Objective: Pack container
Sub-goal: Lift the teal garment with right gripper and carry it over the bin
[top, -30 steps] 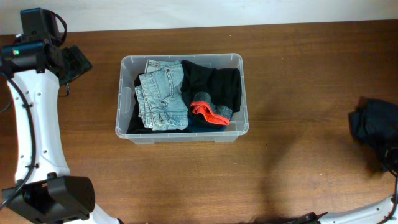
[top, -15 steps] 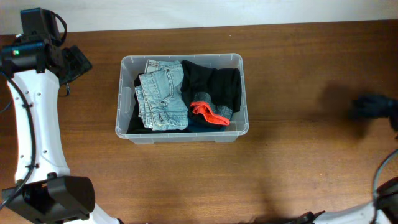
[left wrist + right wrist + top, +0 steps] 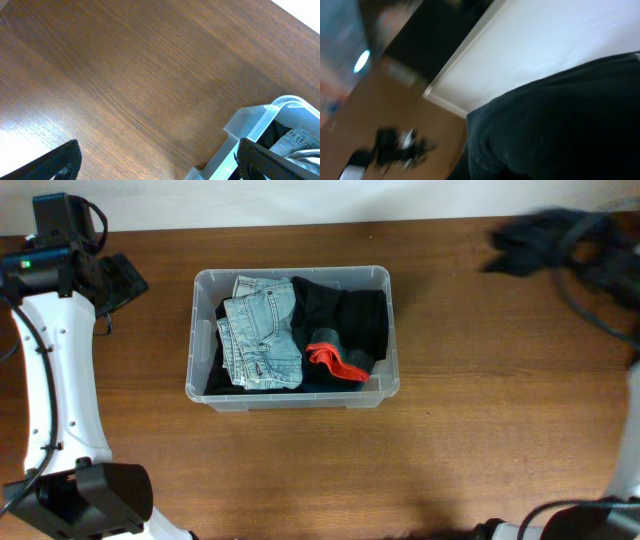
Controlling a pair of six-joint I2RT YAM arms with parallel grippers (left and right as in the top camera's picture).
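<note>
1. From above, we see the container [image 3: 290, 395] sitting on the desk [image 3: 480, 440], a bit left of the middle.
2. Inside it, jeans [image 3: 262, 338] lie on the left and a black cloth [image 3: 345, 315] on the right. A small orange-edged thing [image 3: 335, 362] lies on the black cloth, just beside the jeans.
3. The left end effector [image 3: 122, 280] is at the far left corner, well apart from the container. It is wide open and holds nothing.
4. The right end effector [image 3: 570, 240] is a blur at the far right corner. It is squeezed tight on a dark cloth [image 3: 525, 245], which is blurry too.
5. From the left wrist, we see two black fingertips [image 3: 62, 160] at the bottom corners, far apart, with bare desk between them. A corner of the container [image 3: 247, 127] shows at the lower right, with a bit of jeans [image 3: 295, 140] inside.
6. From the right wrist, the dark cloth [image 3: 560, 120] fills the lower right, very close. We cannot see the fingers here.
</note>
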